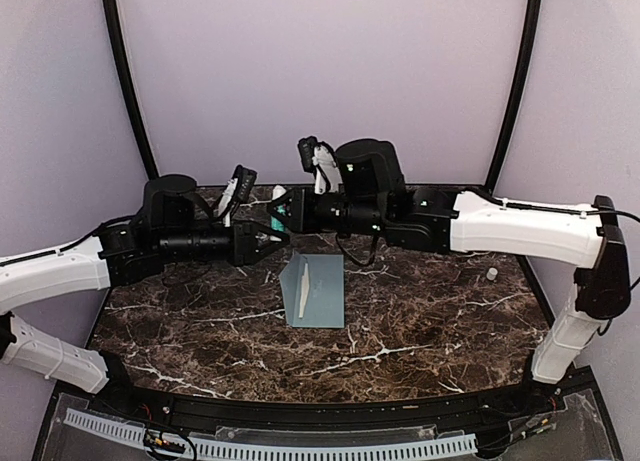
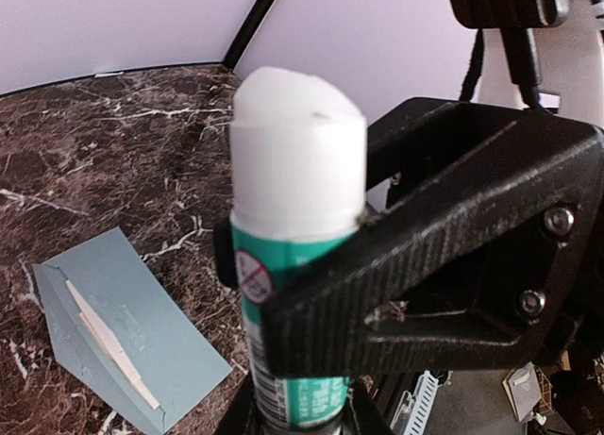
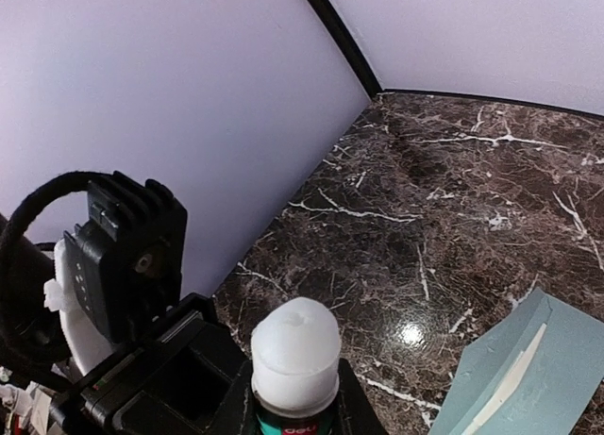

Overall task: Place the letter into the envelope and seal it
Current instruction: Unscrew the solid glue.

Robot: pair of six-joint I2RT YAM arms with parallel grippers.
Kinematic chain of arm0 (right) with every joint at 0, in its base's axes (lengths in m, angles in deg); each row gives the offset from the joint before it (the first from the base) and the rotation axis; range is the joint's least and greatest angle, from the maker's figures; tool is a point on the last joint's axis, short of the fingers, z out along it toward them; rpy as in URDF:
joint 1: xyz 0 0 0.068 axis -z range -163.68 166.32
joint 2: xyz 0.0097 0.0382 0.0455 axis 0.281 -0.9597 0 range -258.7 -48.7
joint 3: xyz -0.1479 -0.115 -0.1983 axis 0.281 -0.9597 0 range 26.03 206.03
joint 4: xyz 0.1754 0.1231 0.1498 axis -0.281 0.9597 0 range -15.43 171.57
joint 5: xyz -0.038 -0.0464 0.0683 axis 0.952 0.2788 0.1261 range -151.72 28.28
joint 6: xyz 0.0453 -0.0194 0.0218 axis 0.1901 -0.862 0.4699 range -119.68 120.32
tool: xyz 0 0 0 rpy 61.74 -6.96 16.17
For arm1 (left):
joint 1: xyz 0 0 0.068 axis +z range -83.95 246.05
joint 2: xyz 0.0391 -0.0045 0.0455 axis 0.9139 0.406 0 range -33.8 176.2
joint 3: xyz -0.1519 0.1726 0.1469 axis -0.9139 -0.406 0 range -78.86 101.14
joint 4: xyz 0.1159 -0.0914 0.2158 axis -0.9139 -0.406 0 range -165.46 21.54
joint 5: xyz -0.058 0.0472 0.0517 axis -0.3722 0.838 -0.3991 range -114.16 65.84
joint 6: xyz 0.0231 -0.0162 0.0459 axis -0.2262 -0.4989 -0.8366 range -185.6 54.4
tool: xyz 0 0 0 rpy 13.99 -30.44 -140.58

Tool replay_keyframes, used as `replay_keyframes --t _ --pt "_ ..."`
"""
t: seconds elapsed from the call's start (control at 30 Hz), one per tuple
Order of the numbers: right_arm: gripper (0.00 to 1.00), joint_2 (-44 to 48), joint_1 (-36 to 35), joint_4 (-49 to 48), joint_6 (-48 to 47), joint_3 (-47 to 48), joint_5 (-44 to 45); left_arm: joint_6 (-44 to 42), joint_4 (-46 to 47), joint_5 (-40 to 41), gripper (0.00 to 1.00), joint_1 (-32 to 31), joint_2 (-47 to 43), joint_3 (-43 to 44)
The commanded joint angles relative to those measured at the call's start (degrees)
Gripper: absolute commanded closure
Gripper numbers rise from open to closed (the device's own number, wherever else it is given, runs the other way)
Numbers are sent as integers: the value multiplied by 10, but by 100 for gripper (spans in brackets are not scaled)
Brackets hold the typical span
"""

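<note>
The pale teal envelope (image 1: 322, 293) (image 2: 142, 336) (image 3: 552, 369) lies flat on the dark marble table (image 1: 430, 321), with the white letter (image 1: 303, 287) (image 2: 106, 339) (image 3: 510, 383) showing as a narrow strip at its opening. Behind it, above the table, my two grippers meet at a glue stick (image 1: 279, 207) (image 2: 297, 171) (image 3: 294, 355) with a teal label and its white glue bare. My left gripper (image 1: 270, 235) (image 2: 297, 409) is shut on its lower body. My right gripper (image 1: 284, 215) (image 3: 294, 414) is shut on it from the other side.
A small white cap (image 1: 492, 274) lies on the table at the right. Black curved frame posts (image 1: 128, 91) rise at the back corners before the lilac backdrop. A perforated white strip (image 1: 270, 446) runs along the near edge.
</note>
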Motion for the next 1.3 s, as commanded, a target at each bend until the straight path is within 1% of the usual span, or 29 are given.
replay_keyframes --t 0.0,0.1,0.17,0.2,0.37,0.4,0.47,0.5,0.57,0.63,0.67,0.7,0.77,0.8,0.83,0.9,0.93,1.03,1.17,1.27 --pt "100 -31 -49 59 12 65 57 -14 -66 76 100 -1 17 27" --pt "100 -42 -53 68 22 75 66 -16 -75 90 100 -5 18 30" --pt "100 -41 -52 63 26 74 66 -13 -70 82 100 -7 15 25" --pt "98 -39 -53 59 26 71 65 -12 -63 79 100 -7 14 22" --pt "76 6 -51 15 13 35 42 4 -11 52 100 -6 -9 -1" --pt "70 21 -52 3 8 24 39 5 -8 53 100 -6 -15 -3" --pt "53 51 -52 -10 -6 2 34 8 -5 53 100 -5 -24 -2" --pt "48 64 -52 -11 -13 -7 34 10 -4 52 100 -3 -27 -2" --pt "42 89 -51 -11 -21 -22 44 15 2 43 100 0 -33 0" --pt "40 112 -46 -6 -18 -42 64 14 19 21 100 2 -42 -2" --pt "39 126 -41 -9 -17 -59 69 12 28 -2 100 2 -44 -7" --pt "38 139 -38 -24 -18 -78 61 11 50 -15 100 3 -49 -11" --pt "34 169 -21 -72 -19 -120 25 11 84 -57 100 3 -53 -23" --pt "32 180 -11 -95 -16 -146 3 12 94 -91 100 3 -54 -28" --pt "30 189 1 -117 -7 -163 -33 14 115 -128 100 3 -54 -32" --pt "28 200 25 -165 17 -192 -113 16 137 -174 100 3 -51 -30" --pt "27 204 37 -199 27 -205 -149 16 145 -186 100 3 -50 -29" --pt "21 201 42 -284 41 -226 -238 15 155 -237 100 3 -49 -26" --pt "21 168 41 -337 56 -209 -322 22 166 -281 100 3 -40 -15" --pt "26 147 38 -345 60 -194 -335 36 187 -300 100 3 -32 -10"
